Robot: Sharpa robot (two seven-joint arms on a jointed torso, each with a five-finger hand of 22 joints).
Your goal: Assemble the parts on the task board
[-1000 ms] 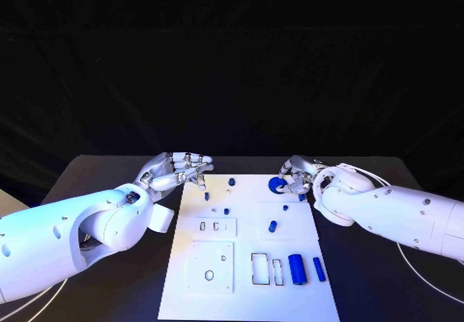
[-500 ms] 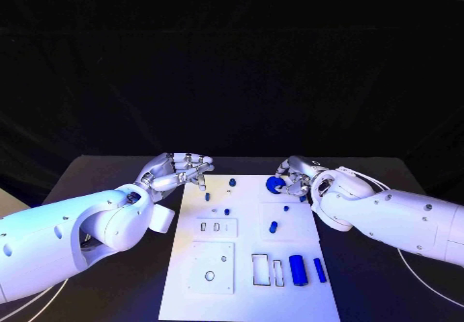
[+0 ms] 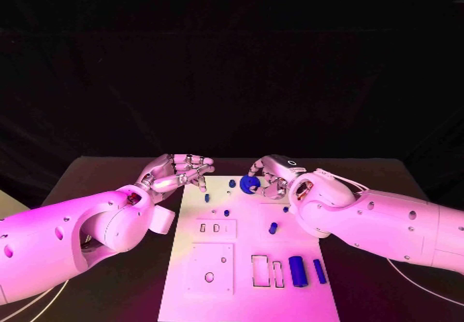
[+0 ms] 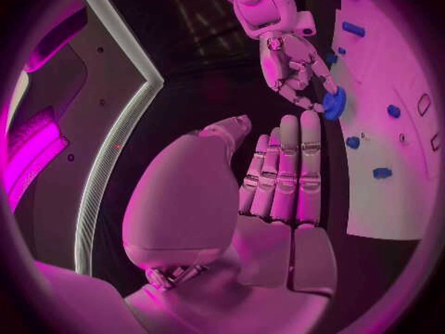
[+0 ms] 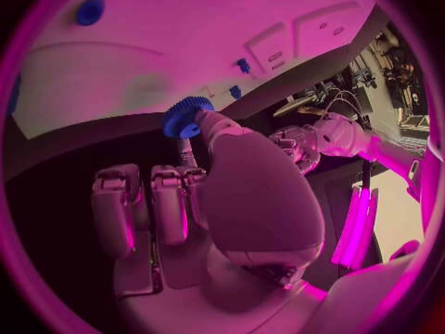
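Left hand: I am seeing my left hand hovering over the black table just beside the board's far left corner, fingers curling in together and holding nothing.
Task board: the white rectangular task board is lying flat in the middle of the table, running away from me between the two arms.
Small parts: a small blue peg is standing near the board's far left edge, with another small blue piece a little nearer me and a blue oblong piece towards the board's middle.
Near parts: two blue cylinders are lying side by side at the board's near right, beside rectangular cut-outs.
Blue gear: the round blue toothed gear is sitting in my right fingers above the far end of the board; the right wrist view is showing its teeth clearly.
Right hand: my right hand is pinching the gear between thumb and fingertips, other fingers curling in.
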